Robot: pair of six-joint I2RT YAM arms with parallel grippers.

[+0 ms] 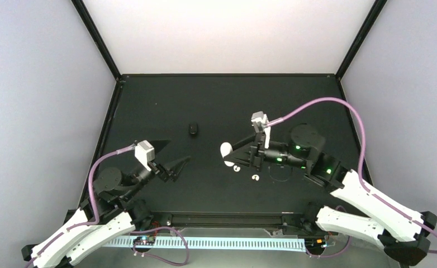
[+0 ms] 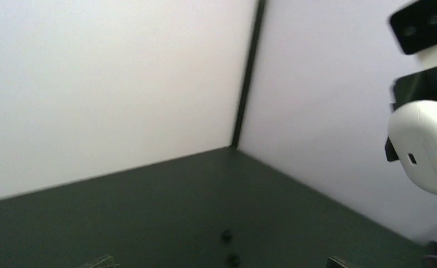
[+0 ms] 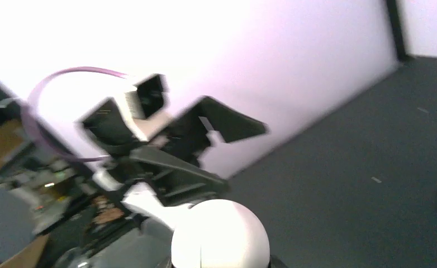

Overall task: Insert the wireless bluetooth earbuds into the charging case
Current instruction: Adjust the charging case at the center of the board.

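Where pale walls point(image 1: 37, 111) box in the black table point(image 1: 216, 106), the white charging case point(image 1: 226, 149) looks closed, though blur leaves that uncertain, and is clamped in the right gripper point(image 1: 234, 157). The left gripper point(image 1: 179, 150) stands wide apart, empty. The black earbuds point(image 1: 193, 129) lie mid-table and a white earbud point(image 1: 255, 177) lies near the case, whose lower half the right wrist view cuts off.

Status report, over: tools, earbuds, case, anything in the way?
Left tool open, empty. Right tool shut on charging case. White earbuds and black earbuds loose on table. No obstruction seen.
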